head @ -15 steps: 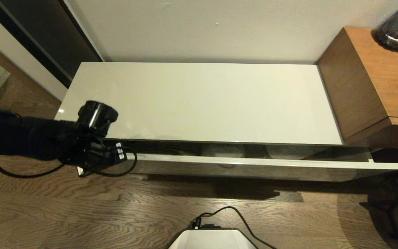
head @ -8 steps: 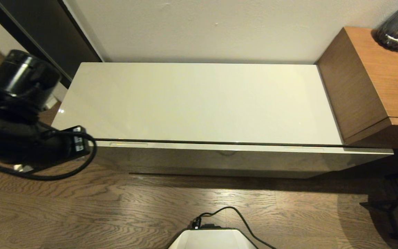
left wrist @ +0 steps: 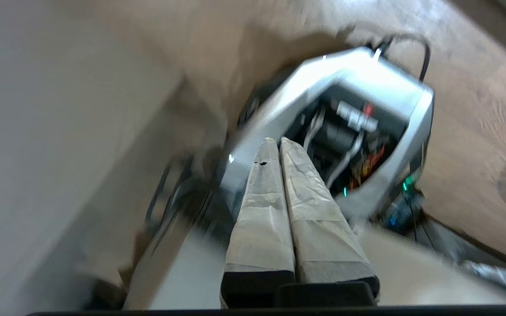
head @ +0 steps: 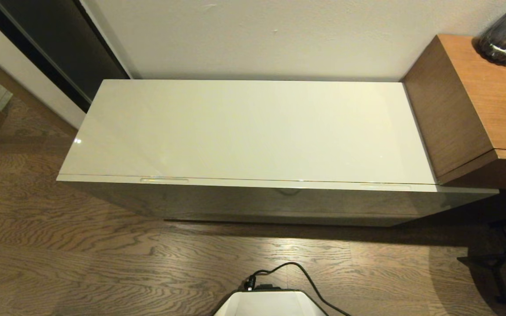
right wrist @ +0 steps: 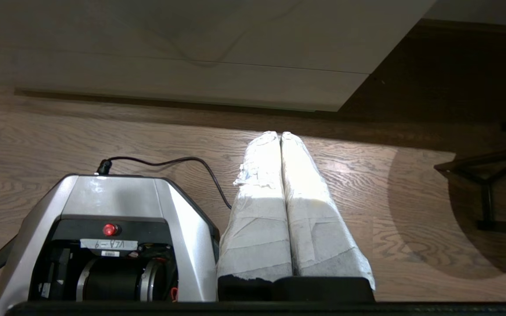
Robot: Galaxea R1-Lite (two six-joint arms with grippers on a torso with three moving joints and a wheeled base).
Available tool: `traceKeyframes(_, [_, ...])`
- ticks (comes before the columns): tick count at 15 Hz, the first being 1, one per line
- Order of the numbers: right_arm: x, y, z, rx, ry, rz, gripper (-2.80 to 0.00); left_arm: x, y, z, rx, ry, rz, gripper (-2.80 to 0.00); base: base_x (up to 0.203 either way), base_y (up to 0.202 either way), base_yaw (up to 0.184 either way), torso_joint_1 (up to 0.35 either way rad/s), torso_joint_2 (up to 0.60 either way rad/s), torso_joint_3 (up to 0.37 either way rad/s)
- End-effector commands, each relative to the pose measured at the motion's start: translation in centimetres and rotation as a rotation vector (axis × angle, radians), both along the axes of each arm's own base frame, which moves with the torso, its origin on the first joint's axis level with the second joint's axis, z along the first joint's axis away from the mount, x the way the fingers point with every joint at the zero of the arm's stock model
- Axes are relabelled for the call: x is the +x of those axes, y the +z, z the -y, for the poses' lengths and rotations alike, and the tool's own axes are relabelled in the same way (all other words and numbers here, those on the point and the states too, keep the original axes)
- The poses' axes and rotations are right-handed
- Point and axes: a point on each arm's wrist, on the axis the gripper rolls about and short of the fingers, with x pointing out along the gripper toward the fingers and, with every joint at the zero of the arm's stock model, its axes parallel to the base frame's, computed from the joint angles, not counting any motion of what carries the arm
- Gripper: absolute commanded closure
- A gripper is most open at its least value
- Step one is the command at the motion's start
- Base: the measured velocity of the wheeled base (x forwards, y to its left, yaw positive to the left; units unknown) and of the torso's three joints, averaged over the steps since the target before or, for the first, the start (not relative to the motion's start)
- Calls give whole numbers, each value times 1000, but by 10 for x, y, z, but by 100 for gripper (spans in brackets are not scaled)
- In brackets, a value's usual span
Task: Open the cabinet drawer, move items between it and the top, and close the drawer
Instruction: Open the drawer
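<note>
Where gap showed earlier, cabinet drawer [head: 279,204] flush; left pincer [left wrist: 279,145] withdrawn, clamped empty, like right pincer [right wrist: 280,137].

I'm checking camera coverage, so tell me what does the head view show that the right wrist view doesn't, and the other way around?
Only the head view shows the top, the taller wooden unit and the dark vase. Only the right wrist view shows the right gripper, shut and empty above the floor. Both show the closed cabinet drawer, the wooden floor and the robot's base.
</note>
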Motion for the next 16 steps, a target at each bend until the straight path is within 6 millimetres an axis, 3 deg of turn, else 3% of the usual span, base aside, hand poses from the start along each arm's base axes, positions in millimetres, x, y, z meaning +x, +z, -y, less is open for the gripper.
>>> traceKeyframes(1, [0, 0, 0, -2, 1, -2, 0, -55, -16, -12, -35, 26, 38, 0, 0, 0, 0, 0, 0, 0])
traceKeyframes(4, [0, 0, 0, -1, 1, -3, 0, -106, -63, -12, 5, 20, 55, 0, 0, 0, 0, 0, 0, 0])
traceKeyframes(7, [0, 0, 0, -1, 1, -3, 0, -134, -115, 3, 158, -74, 44, 0, 0, 0, 0, 0, 0, 0])
traceKeyframes(8, [0, 0, 0, -1, 1, -4, 0, -135, -125, 5, 198, -111, 28, 0, 0, 0, 0, 0, 0, 0])
traceKeyframes(11, [0, 0, 0, -1, 1, -3, 0, -135, -128, 4, 208, -135, 43, 0, 0, 0, 0, 0, 0, 0])
traceKeyframes(12, [0, 0, 0, -2, 1, -3, 0, -134, -140, 1, 216, -172, 56, 0, 0, 0, 0, 0, 0, 0])
traceKeyframes(14, [0, 0, 0, -1, 1, -3, 0, -137, -166, -1, 253, -209, 141, 0, 0, 0, 0, 0, 0, 0])
traceKeyframes(16, [0, 0, 0, -1, 1, -3, 0, -119, -173, -3, 366, -230, 341, 0, 0, 0, 0, 0, 0, 0])
